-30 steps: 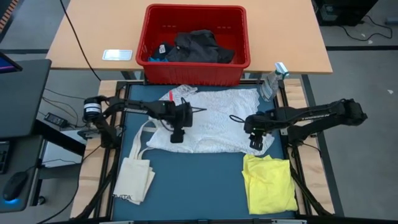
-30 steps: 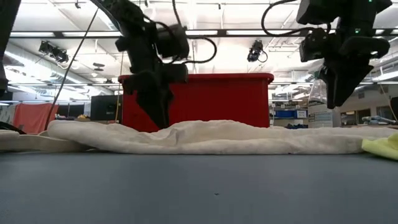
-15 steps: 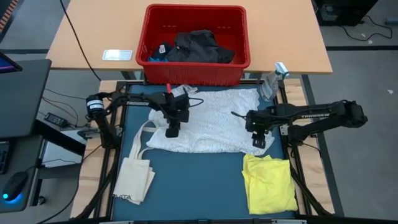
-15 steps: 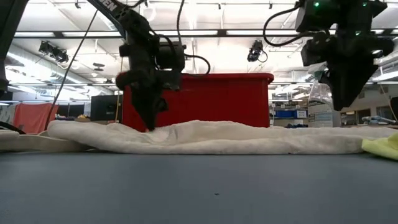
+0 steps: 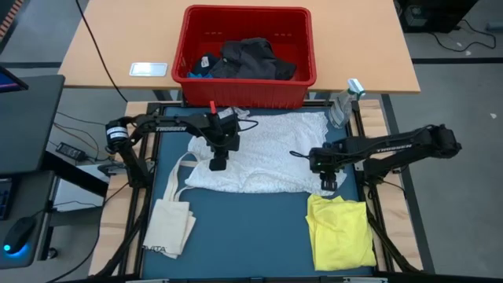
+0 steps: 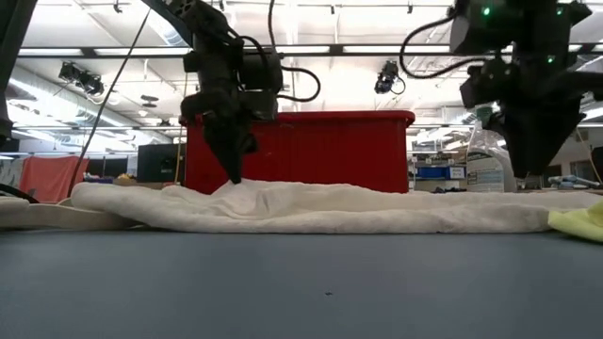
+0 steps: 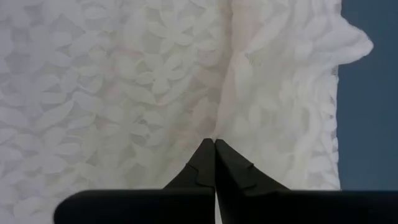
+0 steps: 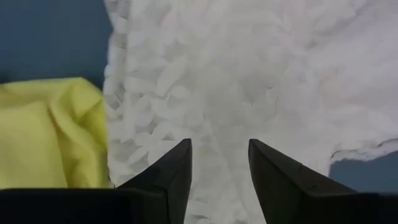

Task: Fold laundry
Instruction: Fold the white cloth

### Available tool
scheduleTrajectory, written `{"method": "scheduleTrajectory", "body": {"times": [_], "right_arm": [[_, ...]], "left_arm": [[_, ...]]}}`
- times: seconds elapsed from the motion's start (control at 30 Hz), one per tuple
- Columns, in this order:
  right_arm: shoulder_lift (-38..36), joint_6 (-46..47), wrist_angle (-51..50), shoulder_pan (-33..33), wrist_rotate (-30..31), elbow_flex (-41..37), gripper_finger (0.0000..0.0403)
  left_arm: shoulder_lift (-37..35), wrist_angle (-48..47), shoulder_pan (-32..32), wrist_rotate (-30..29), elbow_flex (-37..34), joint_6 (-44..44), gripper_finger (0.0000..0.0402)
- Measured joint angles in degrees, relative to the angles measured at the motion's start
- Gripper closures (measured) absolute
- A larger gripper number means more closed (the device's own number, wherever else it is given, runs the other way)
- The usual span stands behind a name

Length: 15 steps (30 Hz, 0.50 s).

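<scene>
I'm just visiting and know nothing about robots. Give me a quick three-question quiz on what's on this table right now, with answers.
1. True or false: the left gripper is shut, pinching a fold of the white lacy cloth garment.
2. Which item lies nearest the right gripper, apart from the white garment?
A. the folded bright yellow cloth garment
B. the cream tote bag with long handles
C. the red plastic bin
3. Fill in: the right gripper's fingers stand ___ above the white garment.

Key: 1 true; 2 A; 3 open.
</scene>
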Motion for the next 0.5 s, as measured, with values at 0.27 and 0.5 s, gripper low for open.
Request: {"method": "scheduleTrajectory", "body": {"times": [0.27, 0.5], "right_arm": [[7.42, 8.28, 1.44, 0.19, 0.17, -2.58, 0.0258], [14.46, 5.51, 1.49, -1.01, -1.23, -2.34, 0.0369]], "left_arm": [[0.00, -0.53, 0.00, -1.94, 0.00, -4.62, 0.0401], [0.00, -0.52, 0.00, -2.39, 0.00, -5.13, 0.0401]]}}
